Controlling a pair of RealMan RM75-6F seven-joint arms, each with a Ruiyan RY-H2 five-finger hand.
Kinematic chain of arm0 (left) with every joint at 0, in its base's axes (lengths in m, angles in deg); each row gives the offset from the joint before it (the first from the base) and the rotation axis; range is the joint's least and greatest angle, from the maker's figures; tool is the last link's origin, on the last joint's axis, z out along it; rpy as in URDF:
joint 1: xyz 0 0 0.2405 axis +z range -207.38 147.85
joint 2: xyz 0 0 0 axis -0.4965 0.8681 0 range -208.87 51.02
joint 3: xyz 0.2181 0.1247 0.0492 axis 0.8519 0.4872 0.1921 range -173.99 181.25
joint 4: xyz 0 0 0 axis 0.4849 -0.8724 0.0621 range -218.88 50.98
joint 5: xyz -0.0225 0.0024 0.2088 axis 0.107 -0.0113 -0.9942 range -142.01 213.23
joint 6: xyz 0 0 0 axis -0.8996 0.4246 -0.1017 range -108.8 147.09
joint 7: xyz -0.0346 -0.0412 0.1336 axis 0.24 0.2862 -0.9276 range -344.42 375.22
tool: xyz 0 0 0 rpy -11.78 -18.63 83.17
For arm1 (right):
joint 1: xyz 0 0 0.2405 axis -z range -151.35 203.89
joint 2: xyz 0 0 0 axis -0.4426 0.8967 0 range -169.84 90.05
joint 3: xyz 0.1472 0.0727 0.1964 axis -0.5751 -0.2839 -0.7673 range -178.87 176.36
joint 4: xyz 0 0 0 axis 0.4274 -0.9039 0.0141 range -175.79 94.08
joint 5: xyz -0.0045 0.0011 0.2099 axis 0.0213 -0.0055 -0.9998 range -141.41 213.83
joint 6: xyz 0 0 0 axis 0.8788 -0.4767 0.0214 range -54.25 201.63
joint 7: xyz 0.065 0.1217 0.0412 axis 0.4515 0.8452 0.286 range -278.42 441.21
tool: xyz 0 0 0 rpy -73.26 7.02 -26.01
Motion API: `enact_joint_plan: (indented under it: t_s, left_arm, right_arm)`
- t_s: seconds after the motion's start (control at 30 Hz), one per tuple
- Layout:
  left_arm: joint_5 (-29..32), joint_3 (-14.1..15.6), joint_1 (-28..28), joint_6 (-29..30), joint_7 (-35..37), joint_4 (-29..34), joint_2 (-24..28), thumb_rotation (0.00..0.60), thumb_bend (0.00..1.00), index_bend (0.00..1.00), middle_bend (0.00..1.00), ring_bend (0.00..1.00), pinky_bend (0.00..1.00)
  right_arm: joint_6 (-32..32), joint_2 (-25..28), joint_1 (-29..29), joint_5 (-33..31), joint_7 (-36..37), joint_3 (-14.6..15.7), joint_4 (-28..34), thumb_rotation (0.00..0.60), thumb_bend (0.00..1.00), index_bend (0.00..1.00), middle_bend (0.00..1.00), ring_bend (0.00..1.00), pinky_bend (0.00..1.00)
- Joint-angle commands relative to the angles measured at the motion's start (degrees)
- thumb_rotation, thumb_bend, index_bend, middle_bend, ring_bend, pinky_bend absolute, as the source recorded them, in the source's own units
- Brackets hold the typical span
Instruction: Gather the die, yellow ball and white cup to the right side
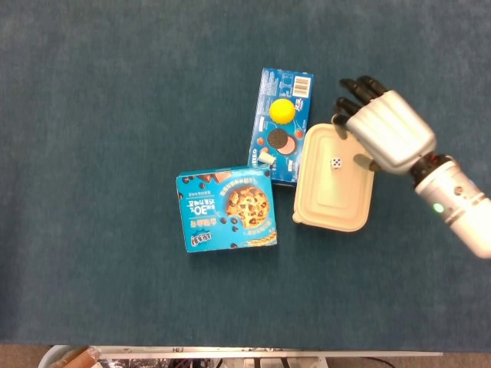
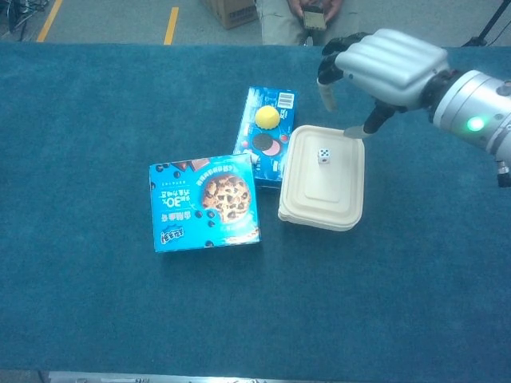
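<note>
The die (image 1: 336, 163) is a small white cube with dark pips, sitting on the upper part of the lid of a cream plastic container (image 1: 335, 199) right of the frame's centre. The yellow ball (image 1: 281, 110) is round and bright, resting on a blue sandwich-cookie box (image 1: 285, 84) just left of the container, above centre. The white cup (image 1: 266, 157) is tiny and lies near the lower end of that same box, close to the container's left edge. The right hand (image 1: 383, 127) hovers over the container's upper right corner, just right of the die and apart from it; its fingers are spread and hold nothing. The ball and cup lie further left of the hand. A blue chocolate-chip cookie box (image 1: 226, 210) lies lower left on the teal worktop (image 1: 92, 115).
</note>
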Motion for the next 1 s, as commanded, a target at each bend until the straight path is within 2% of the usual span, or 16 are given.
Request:
enact_joint_plan:
  t_s: [0.03,0.27,0.57,0.77,1.0]
  left_arm:
    - [0.06,0.06,0.10,-0.06,0.27,-0.12,0.07,0.600,0.29,0.37,0.40,0.33,0.25]
    - [0.14,0.36,0.29,-0.45,0.70,0.00,0.52,0.600,0.29,0.37,0.40,0.33,0.25]
    - [-0.24,0.34,0.25,-0.49,1.24,0.01,0.50,0.600,0.29,0.37,0.40,0.33,0.24]
    - [-0.26,0.37,0.21,-0.71,1.31,0.15,0.54,0.600,0.29,0.36,0.40,0.33,0.24]
    - [-0.32,0.40,0.27,-0.69,1.31,0.34,0.72,0.579,0.29,0.36,0.40,0.33,0.24]
  right_arm:
    - [0.53,-1.65,-1.47,-1.48,-1.67,1.24,-1.34,0.600,0.13,0.49,0.29,0.07,0.09]
    - [-0.19,-4.02,-2.74,-2.31,-2.74,2.84,-3.18,0.600,0.14,0.49,0.29,0.06,0.07]
    - [-0.37,-4.50,-3.92,-2.94,-3.62,4.47,-3.91,0.600,0.15,0.49,0.29,0.06,0.06]
    - [-0.16,-5.18,-4.53,-3.40,-3.37,5.48,-5.29,0.600,0.24,0.49,0.29,0.06,0.06]
    - [0.11,-6.15,-5.32,-4.23,-3.59,6.32,-6.32,0.600,0.26,0.49,0.29,0.06,0.06]
